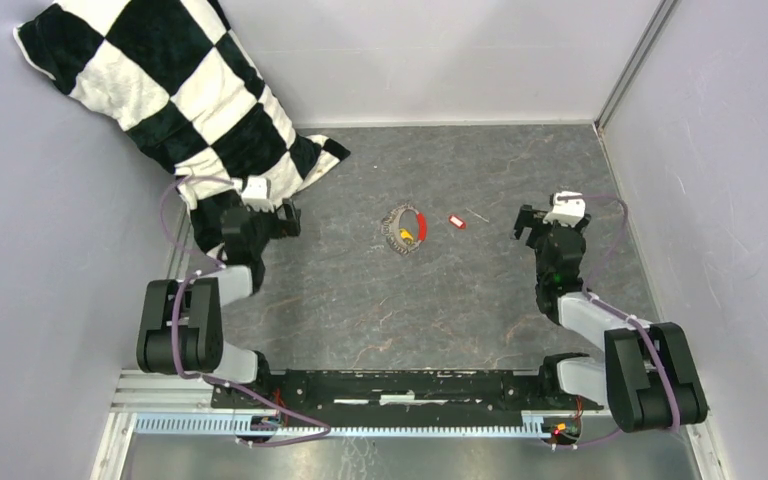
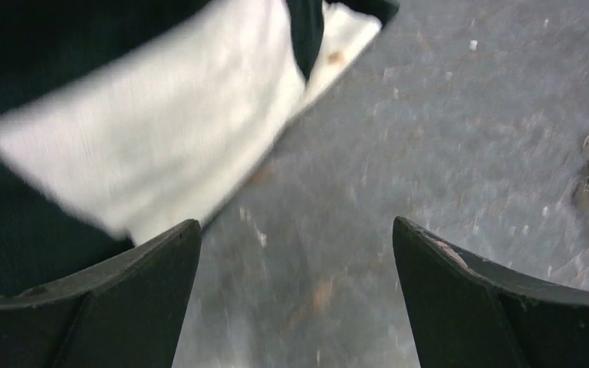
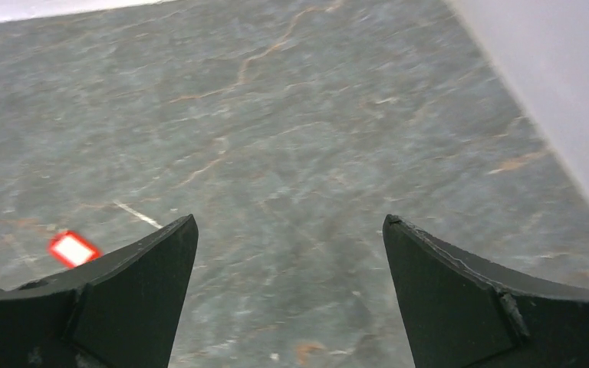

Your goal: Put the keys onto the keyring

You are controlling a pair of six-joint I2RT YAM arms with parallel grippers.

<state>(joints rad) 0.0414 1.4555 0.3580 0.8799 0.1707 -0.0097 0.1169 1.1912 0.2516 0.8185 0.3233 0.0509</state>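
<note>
**Operator:** Where do things stand?

**Spotter:** Your keyring (image 1: 406, 228) lies near the middle of the desk (image 1: 380, 320), with its red arc on the right side. The yellow key (image 1: 404, 237) sits inside the ring's outline. Whether it is threaded on, I cannot tell from above. The red key (image 1: 457, 221) lies loose just to the right of the ring, apart from it. A thin pale sliver (image 1: 477, 214) lies beyond that.

**Operator:** And my grippers?

**Spotter:** Both are released, jaws wide, with nothing in them. Your left gripper (image 1: 290, 218) hovers by the corner of the checkered cushion (image 1: 160, 80), well left of the ring. Its wrist view catches only the ring's edge at the far right. Your right gripper (image 1: 526, 222) hangs to the right of the red key, which shows at the lower left of its own view.

**Operator:** So which step is this?

**Spotter:** I'd call it the approach, with nothing picked up yet. The red key looks like your first job. Swing the right gripper left and down, straddle the coloured head and close gently, since the key is tiny and lies flat. You'll likely need the left one to pin the ring.
</note>
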